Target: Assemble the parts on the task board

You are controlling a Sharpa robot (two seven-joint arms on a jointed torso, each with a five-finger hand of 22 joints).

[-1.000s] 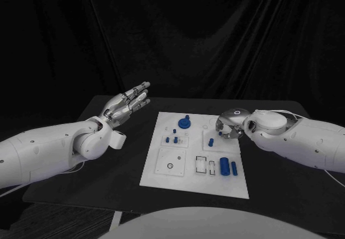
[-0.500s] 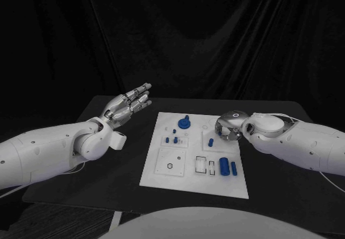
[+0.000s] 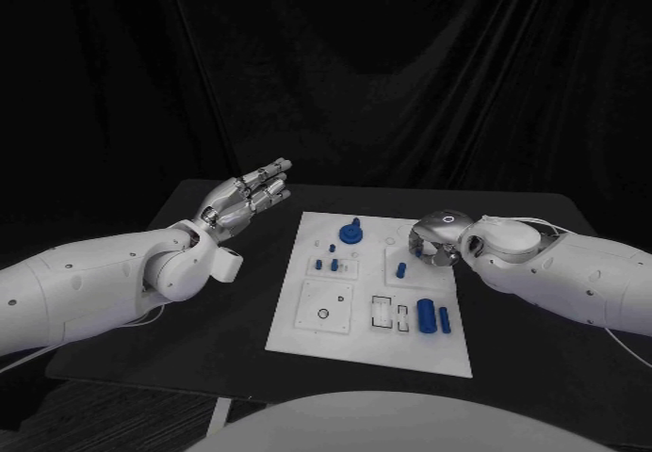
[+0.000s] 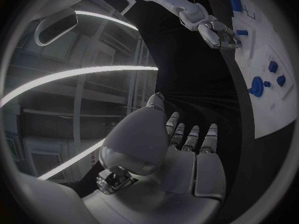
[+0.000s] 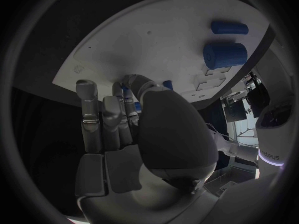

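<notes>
I am working the right hand (image 3: 432, 240) down at the far right corner of the task board (image 3: 306, 330), fingers curling toward a small blue peg (image 3: 399, 269) standing just beside them; from the right wrist view the fingertips (image 5: 127, 92) are bunching over a small blue piece at the board's surface, but I cannot tell whether they are actually pinching it or only touching it. I am keeping the left hand (image 3: 245, 201) parked off the board's left edge, raised, holding nothing, with its fingers straight and slightly apart, I judge so it is leaving the board unobstructed for the other arm. The remaining parts are waiting where they lie: a blue knob (image 3: 350, 231) standing at the far edge, a cluster of small blue pegs (image 3: 326, 258) just nearer than it, and two blue cylinders (image 3: 432, 315) lying side by side near the right near corner, beside empty outlined slots (image 3: 383, 312). Most of the assembly seems to be ahead of me.
</notes>
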